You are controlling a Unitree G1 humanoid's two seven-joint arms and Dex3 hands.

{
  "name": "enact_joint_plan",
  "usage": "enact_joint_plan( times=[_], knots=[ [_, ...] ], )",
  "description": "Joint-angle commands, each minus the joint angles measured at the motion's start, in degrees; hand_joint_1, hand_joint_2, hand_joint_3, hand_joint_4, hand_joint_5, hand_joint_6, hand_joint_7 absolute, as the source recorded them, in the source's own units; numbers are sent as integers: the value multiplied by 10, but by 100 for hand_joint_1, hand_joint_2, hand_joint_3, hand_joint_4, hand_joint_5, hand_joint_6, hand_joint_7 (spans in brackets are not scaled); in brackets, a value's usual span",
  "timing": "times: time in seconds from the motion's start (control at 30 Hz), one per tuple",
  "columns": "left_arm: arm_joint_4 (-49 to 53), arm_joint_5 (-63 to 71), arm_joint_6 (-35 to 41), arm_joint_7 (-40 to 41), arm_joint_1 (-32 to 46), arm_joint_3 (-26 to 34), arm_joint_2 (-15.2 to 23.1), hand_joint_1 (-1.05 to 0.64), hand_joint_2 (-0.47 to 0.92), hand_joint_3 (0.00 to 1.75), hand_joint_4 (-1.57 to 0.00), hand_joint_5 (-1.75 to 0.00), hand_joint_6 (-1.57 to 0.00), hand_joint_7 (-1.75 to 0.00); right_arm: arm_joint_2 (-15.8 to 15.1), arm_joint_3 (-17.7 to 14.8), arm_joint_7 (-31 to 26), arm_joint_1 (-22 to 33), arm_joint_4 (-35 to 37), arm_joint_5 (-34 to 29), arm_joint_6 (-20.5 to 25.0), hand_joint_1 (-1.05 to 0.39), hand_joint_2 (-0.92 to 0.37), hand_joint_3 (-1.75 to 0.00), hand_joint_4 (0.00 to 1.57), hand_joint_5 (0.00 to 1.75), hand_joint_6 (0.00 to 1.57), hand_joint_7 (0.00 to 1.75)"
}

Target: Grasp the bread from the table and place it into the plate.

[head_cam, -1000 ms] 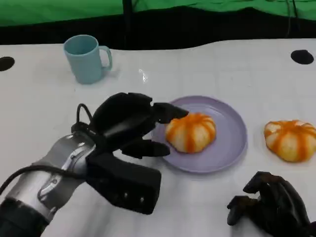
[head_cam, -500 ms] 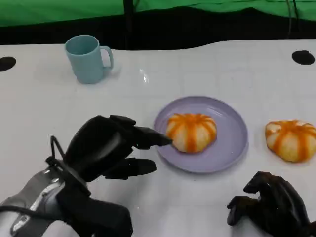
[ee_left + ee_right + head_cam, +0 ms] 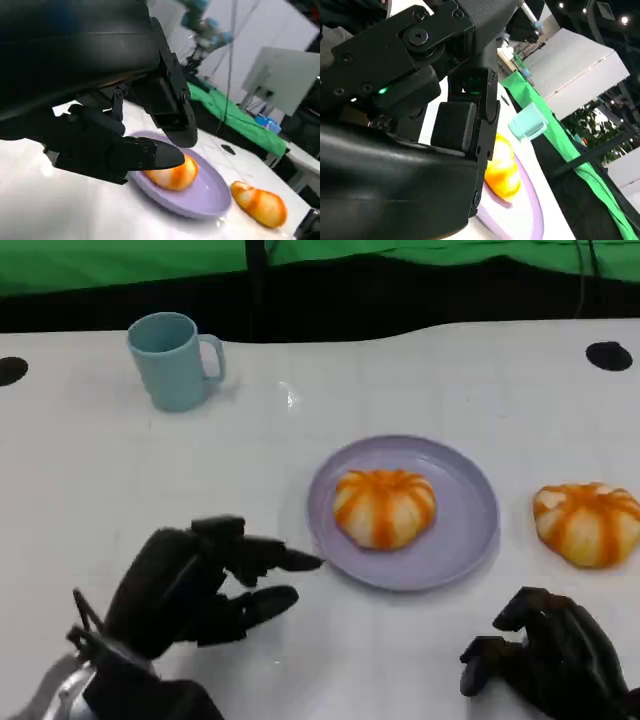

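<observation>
White and smooth, the counter (image 3: 90, 480) ends at a black strip with green cloth behind it. On it lies a round lilac plate (image 3: 470, 525) with one bread bun (image 3: 385, 506) in its middle: domed, pale, with orange stripes running from the top. A second bun (image 3: 587, 523) of the same look lies on the bare counter, beside the plate's right rim and apart from it. A light blue mug (image 3: 171, 360) stands far left.

The left hand (image 3: 190, 585) is near the plate's left edge, fingers (image 3: 268, 558) closing and holding nothing. The right hand (image 3: 550, 660) hovers still above the counter, fingers clenched on nothing.

The left wrist view adds a grey monitor (image 3: 287, 77) behind the counter; the right wrist view adds ceiling lights (image 3: 624, 20).
</observation>
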Motion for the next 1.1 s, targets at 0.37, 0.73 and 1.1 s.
enact_joint_plan(
  times=[0.37, 0.73, 1.1],
  knots=[
    [59, -197, -32, -110, 53, 47, -86, -60, 92, 55, -70, -175, -47, -171, -5, -2, -4, 3, -13, 4, 1, -102, -73, 0, 157, 68, 157, 32],
    [-24, -337, 97, -257, 118, 74, -108, -63, 92, 55, -66, -175, -44, -175, -6, -2, -1, 5, -21, 10, 11, -101, -73, 0, 157, 67, 157, 29],
    [-8, -425, 138, -375, 122, 115, -139, -69, 92, 45, -72, -175, -49, -175, -8, -3, -2, 12, -31, 10, 16, -100, -73, 0, 157, 65, 157, 29]
  ],
)
